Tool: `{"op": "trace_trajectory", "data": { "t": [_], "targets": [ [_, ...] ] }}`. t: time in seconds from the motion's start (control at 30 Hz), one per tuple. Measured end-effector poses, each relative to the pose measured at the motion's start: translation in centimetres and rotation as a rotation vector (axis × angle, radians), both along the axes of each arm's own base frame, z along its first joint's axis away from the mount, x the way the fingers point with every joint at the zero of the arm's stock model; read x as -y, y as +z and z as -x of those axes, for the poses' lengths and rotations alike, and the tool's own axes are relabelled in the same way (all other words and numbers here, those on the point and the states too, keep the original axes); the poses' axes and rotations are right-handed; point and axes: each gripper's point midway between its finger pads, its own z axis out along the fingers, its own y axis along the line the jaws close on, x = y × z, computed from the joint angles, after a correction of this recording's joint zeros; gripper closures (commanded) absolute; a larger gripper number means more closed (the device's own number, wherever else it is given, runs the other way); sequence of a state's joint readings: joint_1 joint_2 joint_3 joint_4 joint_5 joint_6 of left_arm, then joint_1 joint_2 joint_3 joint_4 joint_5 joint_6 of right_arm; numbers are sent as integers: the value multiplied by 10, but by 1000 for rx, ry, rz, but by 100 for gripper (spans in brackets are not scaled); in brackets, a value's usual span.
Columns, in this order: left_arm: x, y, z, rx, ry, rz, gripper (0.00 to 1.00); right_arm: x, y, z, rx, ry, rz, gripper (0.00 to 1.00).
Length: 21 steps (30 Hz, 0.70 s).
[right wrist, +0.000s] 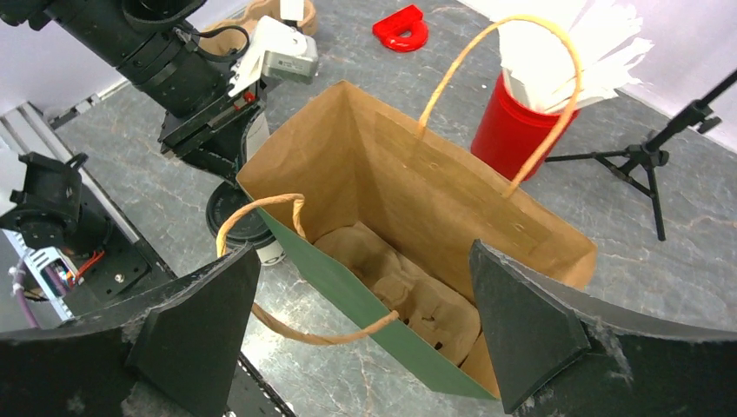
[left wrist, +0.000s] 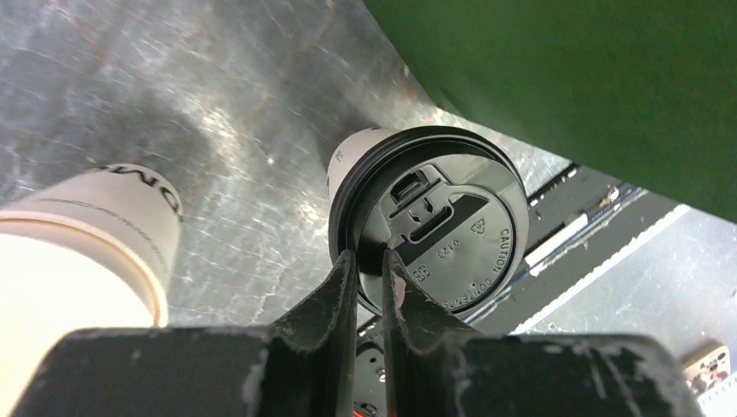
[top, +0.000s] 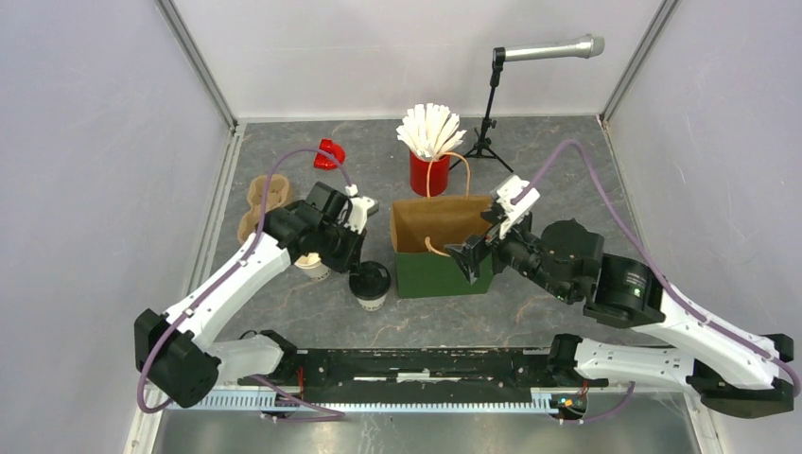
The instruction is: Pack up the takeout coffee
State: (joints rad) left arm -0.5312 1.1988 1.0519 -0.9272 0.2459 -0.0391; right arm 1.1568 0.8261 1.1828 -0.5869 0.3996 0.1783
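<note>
My left gripper (left wrist: 368,256) is closed, empty, at the top of the lid (left wrist: 452,217) of the cup (top: 372,301) just left of the bag (top: 440,270) — light, crushable, and I'd judge the wall a safer hold. My right gripper (right wrist: 361,252) gapes above the bag.

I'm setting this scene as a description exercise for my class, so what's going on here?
The left arm's fingers are closed, empty, at the top of the black lid of one white cup, beside the green paper bag. A second white cup, with no lid, stands next to it. The right arm's fingers are spread wide above the open bag, holding nothing. A brown pulp carrier already lies inside the bag; neither cup is in it yet.
</note>
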Motion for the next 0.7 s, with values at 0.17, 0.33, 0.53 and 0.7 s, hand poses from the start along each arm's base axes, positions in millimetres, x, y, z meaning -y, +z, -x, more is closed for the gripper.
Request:
{"op": "trace_trajectory", "data": {
  "t": [0.17,0.33,0.53,0.7],
  "targets": [
    [8,1,18,-10,-29,8,93,-13,-7,0,5,48,45,2],
    [12,5,22,-15,-4,29,94,-18,-9,0,7,64,55,2],
    [15,3,30,-55,58,33,93,-14,-1,0,23,56,29,2],
    [10,-2,40,-84,145,34,91,-7,9,2,43,50,-6,2]
  ]
}}
